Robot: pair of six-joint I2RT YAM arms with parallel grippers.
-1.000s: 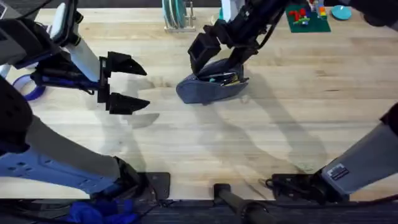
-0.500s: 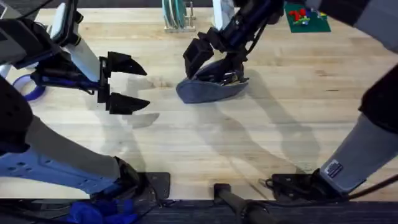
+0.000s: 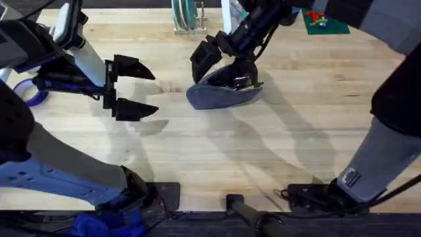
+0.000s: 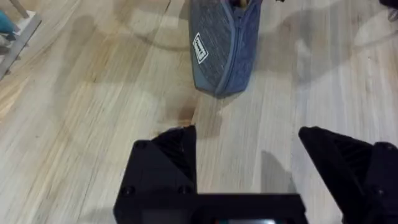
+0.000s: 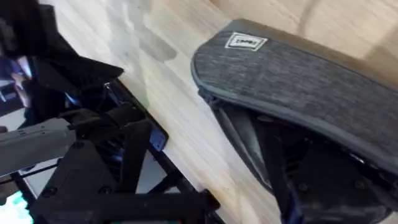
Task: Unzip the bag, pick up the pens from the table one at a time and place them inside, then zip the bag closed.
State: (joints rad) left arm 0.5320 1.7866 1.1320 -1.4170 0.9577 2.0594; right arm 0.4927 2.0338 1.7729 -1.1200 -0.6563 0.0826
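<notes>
Left gripper (image 3: 140, 89): jaws wide, nothing between them, hanging above bare table (image 3: 217, 151). In the left wrist view the bag (image 4: 219, 46) lies ahead of the open jaws, well apart, its closed end and label toward them.

Right gripper (image 3: 209, 58): jaws parted, empty as far as can be seen, raised just over the bag's open mouth. In the right wrist view the zip gapes by the right-hand finger, dark inside.

Count: one bag. Pens (image 3: 238, 82): a yellow-and-dark cluster sits in the bag's mouth, below and just beside the right jaws; both are probably inside, but the separate pens cannot be made out. No pen seen loose on the table.

Judgement: loading looks finished; closing the zip remains.

Risks:
- The pull tab is not discernible, so a jaw could close on fabric and miss it
- Pulling the zip with the bag unheld could drag it along the table; the left jaws are far from it
- Pen ends standing in the mouth could jam the slider or be flicked out
</notes>
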